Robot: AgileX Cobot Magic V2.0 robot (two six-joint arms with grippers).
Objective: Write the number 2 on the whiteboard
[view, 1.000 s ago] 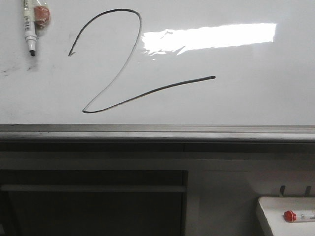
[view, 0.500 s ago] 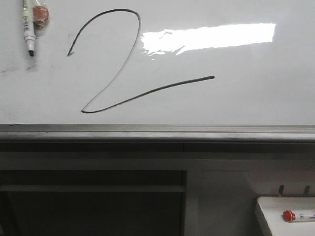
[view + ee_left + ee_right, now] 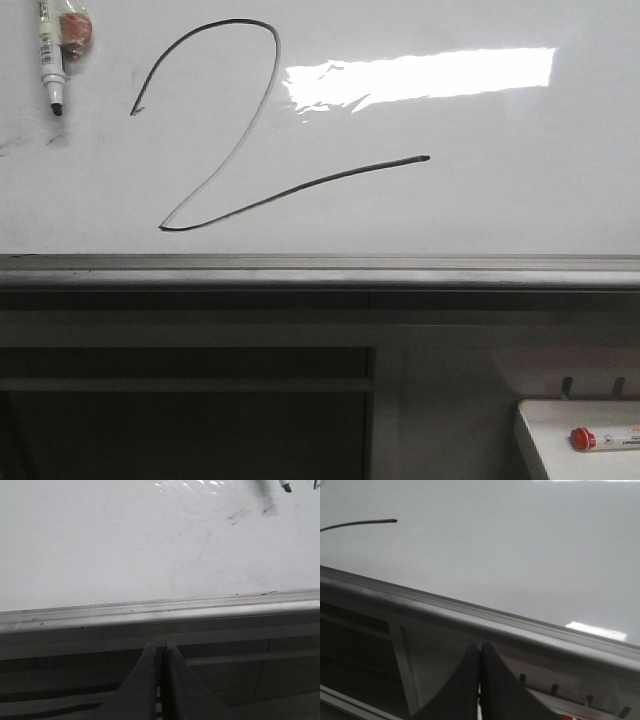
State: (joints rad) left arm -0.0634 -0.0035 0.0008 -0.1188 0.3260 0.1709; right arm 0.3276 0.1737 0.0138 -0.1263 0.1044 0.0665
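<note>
The whiteboard (image 3: 500,200) fills the upper front view, with a grey metal ledge (image 3: 320,268) along its bottom edge. The number 2 (image 3: 262,118) is drawn on it in thin black line: curved top, long diagonal, rising tail ending at the right. The tail's end shows in the right wrist view (image 3: 375,521). My left gripper (image 3: 161,647) is shut and empty, below the ledge (image 3: 160,612). My right gripper (image 3: 480,649) is shut and empty, below the ledge (image 3: 485,617). Neither gripper shows in the front view.
A white marker with a black tip (image 3: 49,60) hangs on the board at the upper left, next to a small reddish object (image 3: 75,32). Its tip shows in the left wrist view (image 3: 285,486). A small white tray (image 3: 550,425) with a red-capped marker (image 3: 605,438) sits at the lower right. Faint grey smudges (image 3: 20,145) mark the board's left.
The whole front view has shifted slightly left and down: the 2, the hanging marker and the tray all sit a little further left than a second ago. The drawing itself is unchanged.
</note>
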